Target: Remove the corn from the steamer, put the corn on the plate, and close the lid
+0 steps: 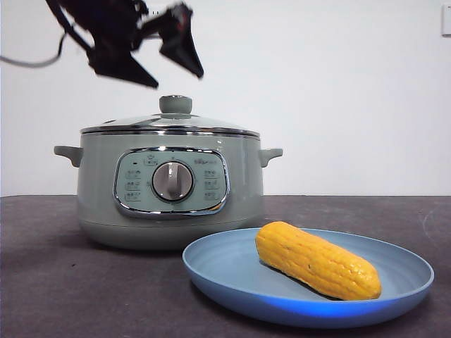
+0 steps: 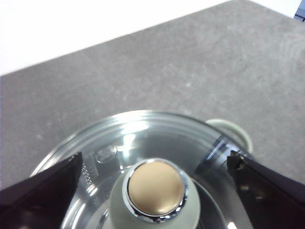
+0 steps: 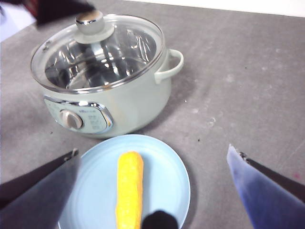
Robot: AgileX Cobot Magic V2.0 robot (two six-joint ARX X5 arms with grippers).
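The steamer (image 1: 169, 190) stands on the grey counter (image 1: 56, 282) with the lid (image 1: 169, 124) seated on its rim, and the blue plate (image 1: 232, 271) sits just in front of it. The corn (image 1: 317, 260) lies flat on the plate. The left tool (image 1: 165, 63) hovers spread wide above the lid knob (no contact), while the right tool (image 3: 152, 191), likewise released, hangs above the plate.

a robot test bench or lab set-up is suggested rather than a lived-in kitchen. a bare dark grey table (image 1: 63, 282) is set against a plain white wall (image 1: 338, 91), with no cupboards or worktop fittings seen. only a few kitchen props are laid out: a steamer (image 1: 169, 190) and a blue plate (image 1: 232, 271) bearing a corn (image 1: 317, 260). a black cable (image 1: 32, 62) is seen trailing from a robot arm.
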